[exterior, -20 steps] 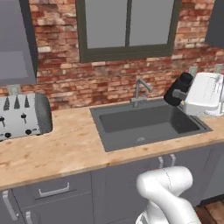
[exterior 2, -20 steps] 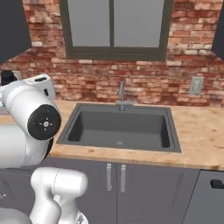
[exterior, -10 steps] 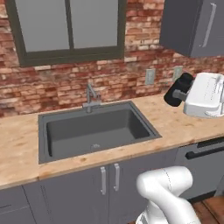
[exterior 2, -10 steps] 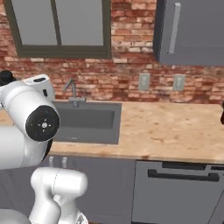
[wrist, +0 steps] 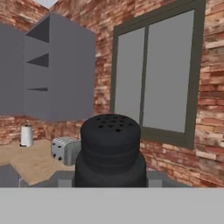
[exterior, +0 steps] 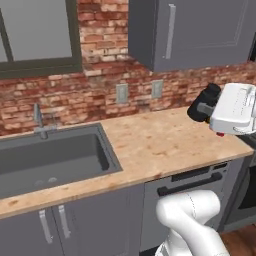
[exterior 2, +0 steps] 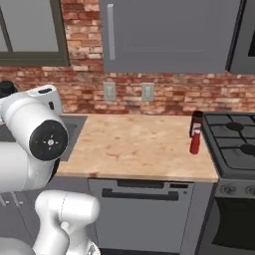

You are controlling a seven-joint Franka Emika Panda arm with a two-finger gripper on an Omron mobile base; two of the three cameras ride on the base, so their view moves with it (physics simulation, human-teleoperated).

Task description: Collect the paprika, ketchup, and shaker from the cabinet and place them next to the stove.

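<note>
Paprika [exterior 2: 196,123] label pale, unreadable; ketchup [exterior 2: 195,143] just beside.

A home kitchen, rendered rather than real. A red brick back wall [exterior: 100,85] runs behind a pale wooden countertop [exterior 2: 134,144] through the middle of both base views. At lower left of the left base view a dark grey sink basin [exterior: 50,160] sits under a slim metal faucet [exterior: 39,120]. A matte grey wall cabinet [exterior 2: 164,32] with a slim bar handle hangs along the top. At far right of the right base view sits a black gas stove [exterior 2: 234,144] with cast grates. A grey-framed window [wrist: 153,74] and a silver toaster [wrist: 63,151] show in the hand view.
</note>
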